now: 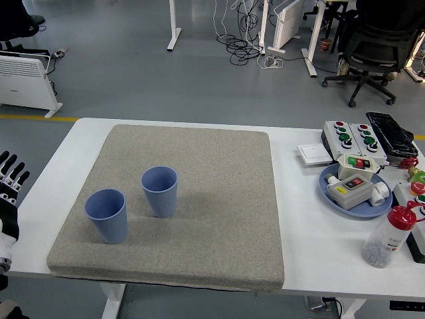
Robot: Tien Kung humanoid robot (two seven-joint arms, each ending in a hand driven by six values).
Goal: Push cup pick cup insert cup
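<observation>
Two blue cups stand upright on a grey felt mat. One cup is at the mat's front left. The other cup stands just right of it and slightly farther back, with a small gap between them. My left hand is at the picture's left edge, beside the table and well left of the cups, with its fingers spread and nothing in them. No right hand shows in the picture.
On the right of the table lie a blue plate with white plastic bottles, two control boxes, a white switch and a red-capped clear bottle. Office chairs and table legs stand on the floor behind.
</observation>
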